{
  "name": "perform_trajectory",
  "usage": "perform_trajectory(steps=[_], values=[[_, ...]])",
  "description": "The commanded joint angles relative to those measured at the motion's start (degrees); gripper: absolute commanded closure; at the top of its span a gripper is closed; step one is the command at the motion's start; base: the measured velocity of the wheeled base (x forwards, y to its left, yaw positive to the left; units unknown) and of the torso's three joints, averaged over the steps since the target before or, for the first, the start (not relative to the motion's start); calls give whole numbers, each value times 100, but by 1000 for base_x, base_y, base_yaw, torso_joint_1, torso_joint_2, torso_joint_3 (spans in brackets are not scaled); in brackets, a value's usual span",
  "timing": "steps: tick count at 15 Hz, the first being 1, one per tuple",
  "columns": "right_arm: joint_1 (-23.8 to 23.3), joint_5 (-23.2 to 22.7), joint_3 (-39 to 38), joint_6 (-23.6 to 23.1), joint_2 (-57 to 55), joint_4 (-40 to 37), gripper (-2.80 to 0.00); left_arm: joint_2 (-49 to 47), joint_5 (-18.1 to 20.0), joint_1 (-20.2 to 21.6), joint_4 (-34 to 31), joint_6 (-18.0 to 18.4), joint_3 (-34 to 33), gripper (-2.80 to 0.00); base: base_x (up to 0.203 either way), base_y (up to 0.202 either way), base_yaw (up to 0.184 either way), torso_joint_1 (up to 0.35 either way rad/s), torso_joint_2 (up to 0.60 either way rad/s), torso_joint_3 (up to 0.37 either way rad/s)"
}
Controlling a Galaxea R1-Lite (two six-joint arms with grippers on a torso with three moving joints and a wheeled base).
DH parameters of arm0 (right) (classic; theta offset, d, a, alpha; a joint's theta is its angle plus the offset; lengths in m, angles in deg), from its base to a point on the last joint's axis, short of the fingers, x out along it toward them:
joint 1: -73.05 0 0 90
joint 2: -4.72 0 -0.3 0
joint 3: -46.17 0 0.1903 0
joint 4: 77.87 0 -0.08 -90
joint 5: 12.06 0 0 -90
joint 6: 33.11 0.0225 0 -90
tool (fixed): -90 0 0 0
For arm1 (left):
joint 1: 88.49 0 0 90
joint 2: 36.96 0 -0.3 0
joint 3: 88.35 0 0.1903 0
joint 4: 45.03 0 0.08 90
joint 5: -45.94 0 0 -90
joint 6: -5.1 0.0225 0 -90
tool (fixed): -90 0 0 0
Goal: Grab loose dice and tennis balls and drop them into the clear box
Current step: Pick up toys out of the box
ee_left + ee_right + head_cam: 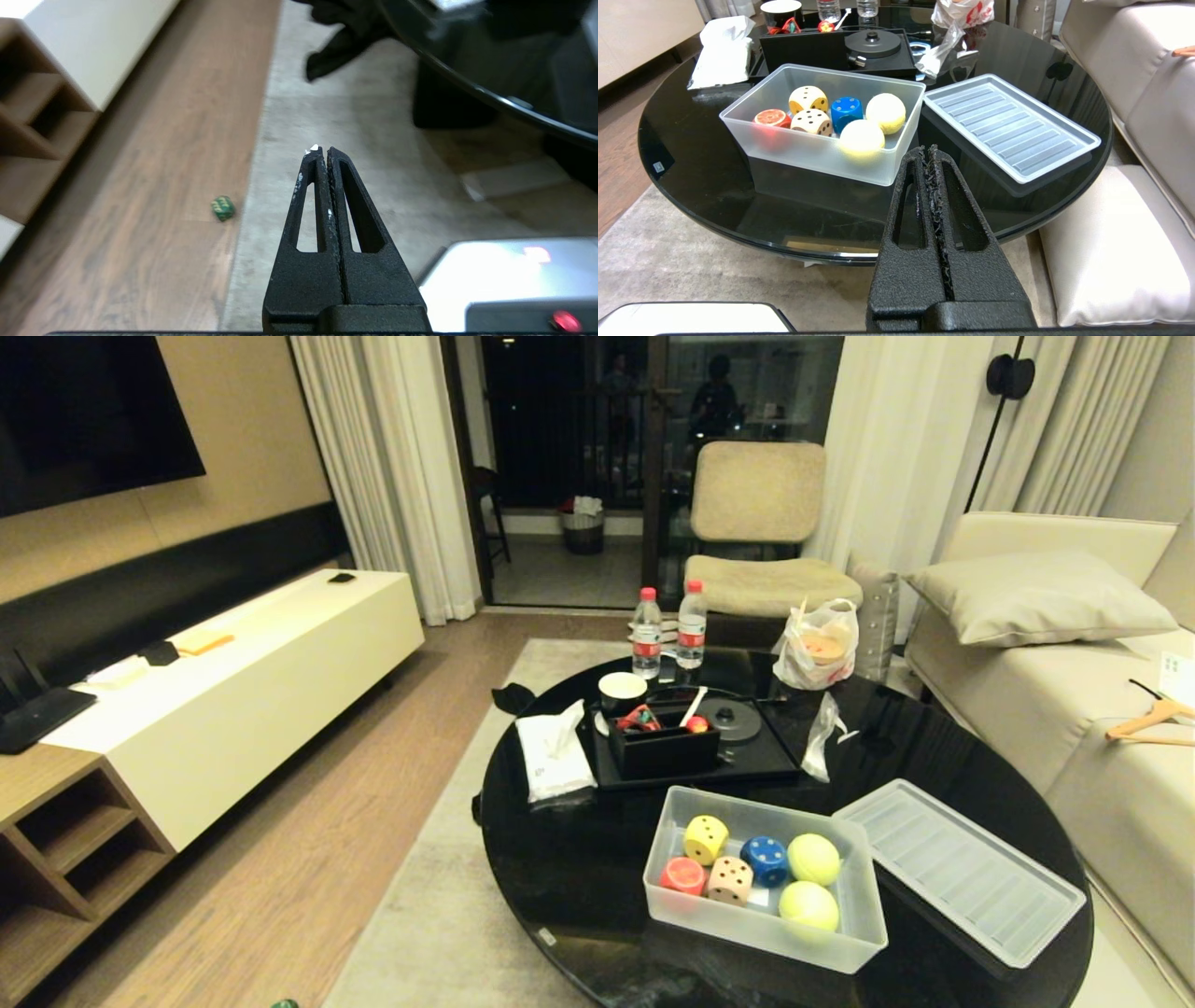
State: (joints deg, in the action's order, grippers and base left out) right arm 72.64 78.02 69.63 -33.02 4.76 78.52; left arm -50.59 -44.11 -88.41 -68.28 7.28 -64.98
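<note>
Translucent clear box (672, 910) long axis across table, both grippers (322, 149) (931, 150) pressed together

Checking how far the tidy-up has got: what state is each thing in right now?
clear box: open, holding four dice and two tennis balls
lid: off, lying flat beside the box on the table
green die: loose on the wooden floor
tennis balls: both in the box
water bottles: upright, capped
left gripper: shut, empty, above the rug
right gripper: shut, empty
</note>
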Motion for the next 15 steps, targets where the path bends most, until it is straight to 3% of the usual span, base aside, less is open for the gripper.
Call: perform_trajectory(steps=[1,5,9,15], values=[[-1,1,-1,-1,-5,-2,0,561,26,40,-22,59,0,0,0,0,0,0,0,0],[-1,2,-1,8,-5,-2,0,1370,153,-43,-56,260,0,0,0,0,0,0,0,0],[-2,9,-10,8,-5,33,0,1364,275,-52,-73,625,0,0,0,0,0,0,0,0],[-1,2,-10,8,-5,33,0,1364,152,-45,-58,144,0,0,0,0,0,0,0,0]])
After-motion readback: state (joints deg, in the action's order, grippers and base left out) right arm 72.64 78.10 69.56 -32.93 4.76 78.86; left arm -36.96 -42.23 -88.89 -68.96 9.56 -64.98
